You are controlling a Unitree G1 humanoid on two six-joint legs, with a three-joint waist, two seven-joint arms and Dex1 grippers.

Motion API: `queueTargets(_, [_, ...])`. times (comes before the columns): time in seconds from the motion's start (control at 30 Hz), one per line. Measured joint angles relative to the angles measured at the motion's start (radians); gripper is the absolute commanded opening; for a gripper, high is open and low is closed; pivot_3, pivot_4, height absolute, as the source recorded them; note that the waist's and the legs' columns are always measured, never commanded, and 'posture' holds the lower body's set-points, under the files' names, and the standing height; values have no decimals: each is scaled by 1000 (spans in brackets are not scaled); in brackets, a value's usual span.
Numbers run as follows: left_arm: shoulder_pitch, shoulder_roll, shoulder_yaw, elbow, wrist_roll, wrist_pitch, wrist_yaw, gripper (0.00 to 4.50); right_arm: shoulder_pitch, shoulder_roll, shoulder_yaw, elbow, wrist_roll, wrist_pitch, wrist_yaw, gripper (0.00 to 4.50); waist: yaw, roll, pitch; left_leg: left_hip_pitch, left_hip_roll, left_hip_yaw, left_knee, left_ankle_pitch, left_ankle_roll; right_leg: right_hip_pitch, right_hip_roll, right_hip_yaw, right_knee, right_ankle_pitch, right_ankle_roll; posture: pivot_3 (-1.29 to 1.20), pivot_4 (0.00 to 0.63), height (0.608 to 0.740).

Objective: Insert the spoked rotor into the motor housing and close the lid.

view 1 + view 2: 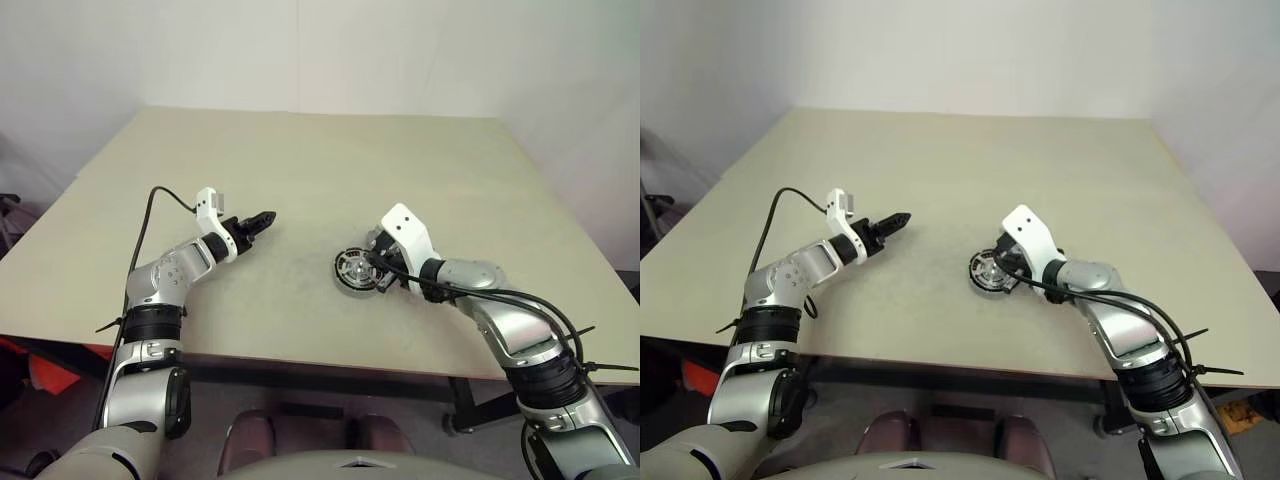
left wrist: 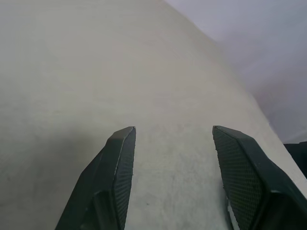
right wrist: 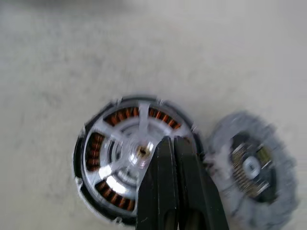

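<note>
closed right gripper [image 3: 175, 143] fingers are seen over the motor housing [image 3: 136, 163] at lower centre, spoked rotor [image 3: 122, 146] seated inside, lid [image 3: 252, 165] just beside at right, left gripper [image 2: 173, 158] open and empty; lid misalignment is judged possible.

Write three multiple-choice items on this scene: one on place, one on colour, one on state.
1. The housing lies
A. at the far edge
B. by the right gripper
C. at the near edge

2. Its windings are
A. blue
B. copper-brown
C. green

3. The left gripper is
A. open and empty
B. shut on the housing
C. shut on a cable

Key: 1 B, the right wrist view shows the housing just past that gripper's fingertips. 2 B, copper-brown shows between the spokes. 3 A, its fingers stand apart with only bare table between them.
</note>
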Motion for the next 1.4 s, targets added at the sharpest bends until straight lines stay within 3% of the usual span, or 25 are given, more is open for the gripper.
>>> queueTargets(0.27, [0, -1, -1, 1, 2, 0, 0, 2714, -9, 33, 6, -78, 34, 63, -7, 0, 5, 0, 0, -7, 4, 0, -2, -2, 3, -4, 0, -7, -2, -1, -2, 0, 0, 740])
queueTargets(0.47, [-1, 6, 5, 13, 5, 0, 7, 2714, 48, 78, 61, 53, 22, 7, -23, 0, 5, 1, 0, -2, 3, 0, 0, -1, 1, 1, 0, -7, -1, -2, -2, 0, 0, 740])
queueTargets(0.7, [-2, 7, 13, 31, 9, -9, 9, 2714, 32, 56, 60, 75, 21, -2, -16, 0, 17, 1, 0, 1, 4, 0, 0, 1, -2, 6, -1, -6, -1, -6, 5, 0, 0, 740])
queueTargets(1.03, [-2, 6, 10, 54, 26, -24, 1, 2714, -29, -27, -39, 11, 30, 20, -11, 0, 21, 1, 0, -3, 6, 0, -1, 0, 0, 2, 0, -9, -1, -3, -2, 0, 0, 740])
queueTargets(1.4, [-5, 7, 8, 55, 28, -24, -2, 2714, 67, 25, 14, 56, 7, -6, -32, 0, 16, 1, 0, 0, 7, 1, -1, 0, -1, 3, 0, -9, -1, -3, -3, 0, 0, 740])
